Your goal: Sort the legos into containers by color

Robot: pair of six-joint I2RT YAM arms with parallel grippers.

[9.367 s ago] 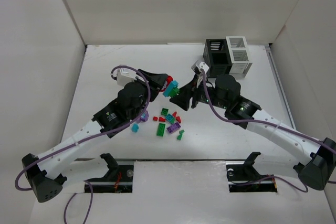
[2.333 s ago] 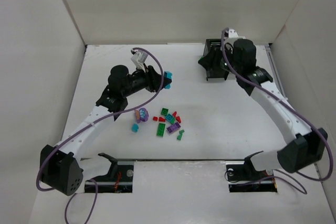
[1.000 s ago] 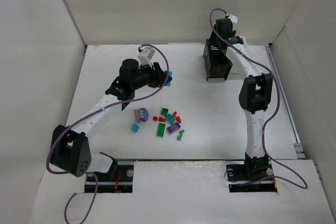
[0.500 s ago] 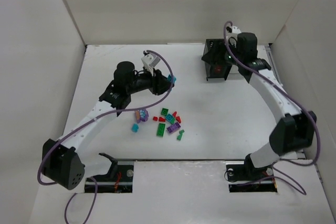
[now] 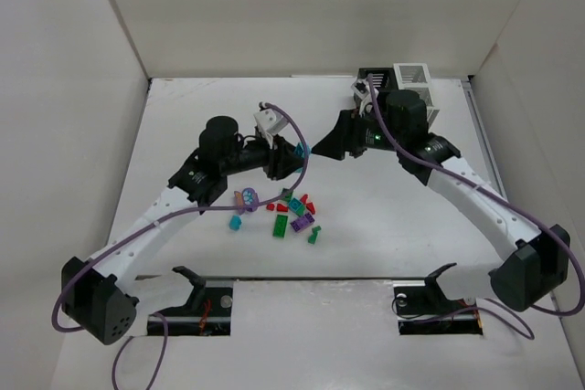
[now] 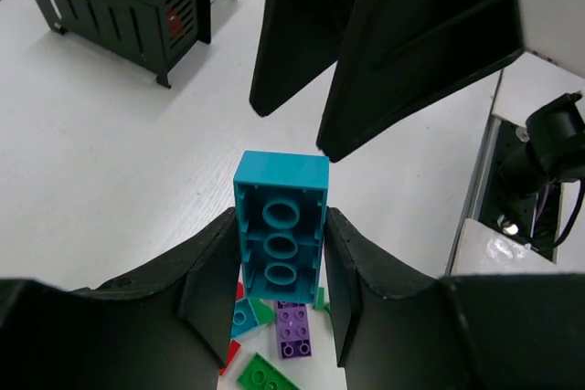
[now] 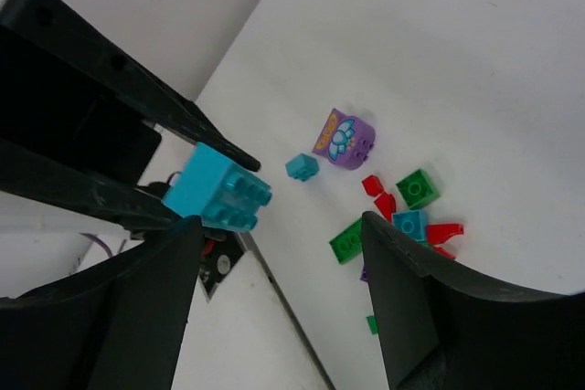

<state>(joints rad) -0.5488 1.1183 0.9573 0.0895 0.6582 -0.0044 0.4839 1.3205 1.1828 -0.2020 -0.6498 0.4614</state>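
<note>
A white bench (image 5: pixel 183 111) is enclosed by plain white walls (image 5: pixel 302 6) at the rear and on both sides. The left arm (image 5: pixel 160 212) reaches toward the centre of the bench, its jaws clamped on the long sides of a teal brick (image 6: pixel 280 226) held clear of the surface, hollow underside toward the left wrist camera. The right arm (image 5: pixel 466 194) extends from the opposite side, its jaws spread wide apart and pointed at the same brick. Their tips sit just beside the brick's far end, and contact cannot be confirmed. The loose legos (image 5: pixel 292 212) lie in a scattered group on the bench just below the two sets of jaws, in green, red, purple and teal. At the left edge of the group are a purple round piece (image 7: pixel 343 139) with a printed flower and, near it, a small teal piece (image 7: pixel 301 167). The containers stand at the rear right of the bench, behind the right arm: a black bin (image 6: pixel 119 2) with slatted sides and a white bin (image 5: pixel 413 79) joined beside it. A red item (image 6: pixel 173 17) is visible through the slats of the black bin.
</note>
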